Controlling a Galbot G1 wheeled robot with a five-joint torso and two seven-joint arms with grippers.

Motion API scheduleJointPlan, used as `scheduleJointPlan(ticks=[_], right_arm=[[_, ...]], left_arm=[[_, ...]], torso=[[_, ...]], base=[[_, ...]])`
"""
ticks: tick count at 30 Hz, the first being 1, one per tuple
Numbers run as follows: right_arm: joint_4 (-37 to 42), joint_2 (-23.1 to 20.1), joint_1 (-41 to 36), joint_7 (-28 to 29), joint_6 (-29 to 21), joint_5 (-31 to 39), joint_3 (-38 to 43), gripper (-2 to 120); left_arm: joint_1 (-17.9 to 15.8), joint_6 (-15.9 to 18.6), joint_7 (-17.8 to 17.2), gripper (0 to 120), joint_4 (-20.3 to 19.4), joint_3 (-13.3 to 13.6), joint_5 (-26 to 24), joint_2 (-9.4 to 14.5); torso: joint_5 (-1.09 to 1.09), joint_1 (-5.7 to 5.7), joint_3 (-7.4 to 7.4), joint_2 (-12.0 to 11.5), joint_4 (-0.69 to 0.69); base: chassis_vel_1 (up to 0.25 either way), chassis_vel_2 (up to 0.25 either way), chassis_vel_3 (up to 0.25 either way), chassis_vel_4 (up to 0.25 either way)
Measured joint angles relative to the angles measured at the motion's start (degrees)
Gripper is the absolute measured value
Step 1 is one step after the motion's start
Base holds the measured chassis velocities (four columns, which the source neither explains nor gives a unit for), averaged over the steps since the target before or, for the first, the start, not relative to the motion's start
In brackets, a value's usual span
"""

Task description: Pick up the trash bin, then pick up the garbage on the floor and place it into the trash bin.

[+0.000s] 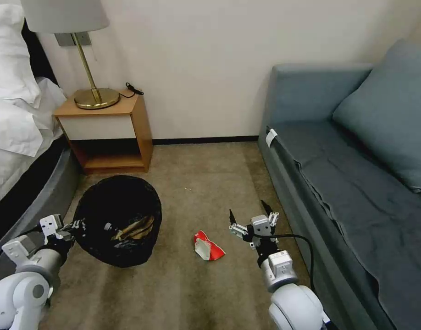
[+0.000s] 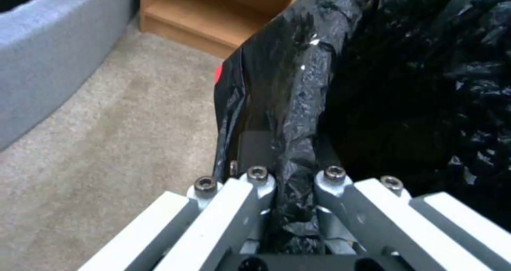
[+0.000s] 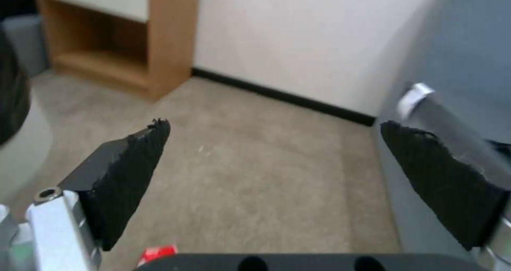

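The trash bin (image 1: 116,220), whitish with a black liner, hangs tilted over the carpet at lower left. My left gripper (image 1: 77,225) is shut on its rim, and the left wrist view shows the liner (image 2: 287,143) pinched between the fingers. Inside the bin lie a brown cardboard scrap (image 1: 136,228) and a clear bottle (image 1: 112,227). A red-and-white crumpled wrapper (image 1: 207,246) lies on the carpet between the bin and my right gripper (image 1: 249,211). That gripper hovers open just right of the wrapper, nothing between its fingers (image 3: 127,171). A red corner of the wrapper (image 3: 157,254) shows below it.
A wooden nightstand (image 1: 107,133) with a brass lamp (image 1: 93,87) stands against the back wall. The bed (image 1: 18,137) runs along the left and a blue-grey sofa (image 1: 357,174) along the right, close to my right arm. Open carpet (image 1: 201,183) lies between them.
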Motion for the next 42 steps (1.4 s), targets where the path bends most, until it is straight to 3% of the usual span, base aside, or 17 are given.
scheduleJointPlan(ticks=[3, 7, 12, 19, 25, 33, 42], right_arm=[[-1.9, -3.6, 3.7, -0.3, -1.2, 3.4, -2.5, 100], [-6.8, -8.5, 16.3, 1.1, -4.1, 14.5, -11.6, 100], [-11.6, -8.6, 25.0, 1.6, -5.3, 19.8, -18.7, 100], [-20.3, -6.4, 37.4, 1.2, -5.6, 25.7, -28.4, 100], [-27.9, -3.6, 45.2, -1.8, -10.9, 33.9, -36.3, 100], [-37.7, 3.9, 49.1, -4.6, -16.3, 41.3, -40.1, 100], [-46.5, 8.4, 52.8, -5.8, -24.9, 50.7, -40.7, 100]], left_arm=[[-0.1, -0.1, 0.0, 3, 0.2, -0.4, 0.3, 0.1], [-0.1, -0.5, 0.5, 3, 0.3, -1.1, 1.5, -0.2], [-0.1, -0.9, 0.8, 3, 0.3, -1.2, 2.7, -0.9], [-0.1, -2.1, 1.6, 3, 1.7, -2.1, 4.0, -1.7], [-0.3, -3.0, 2.2, 3, 4.0, -3.8, 3.7, -1.1], [-0.2, -3.6, 2.9, 3, 5.4, -4.6, 2.8, -0.2], [-0.4, -3.7, 3.3, 3, 6.3, -5.1, 2.2, 0.7]], torso=[[-0.01, 0.00, 0.00, 0.0, -0.01], [-0.01, 0.00, 0.01, 0.0, 0.01], [-0.01, 0.00, 0.00, 0.0, 0.01], [-0.02, 0.00, 0.01, 0.0, 0.01], [-0.02, 0.01, 0.01, 0.0, 0.01], [-0.02, 0.00, 0.01, 0.0, 0.02], [-0.02, 0.00, 0.01, 0.0, 0.00]], base=[[0.000, 0.000, 0.000, 0.000], [0.000, 0.000, 0.000, 0.000], [0.000, 0.000, 0.000, 0.000], [0.000, 0.000, 0.000, 0.000], [0.000, 0.000, 0.000, 0.000], [0.000, 0.000, 0.000, 0.000], [0.000, 0.000, 0.000, 0.000]])
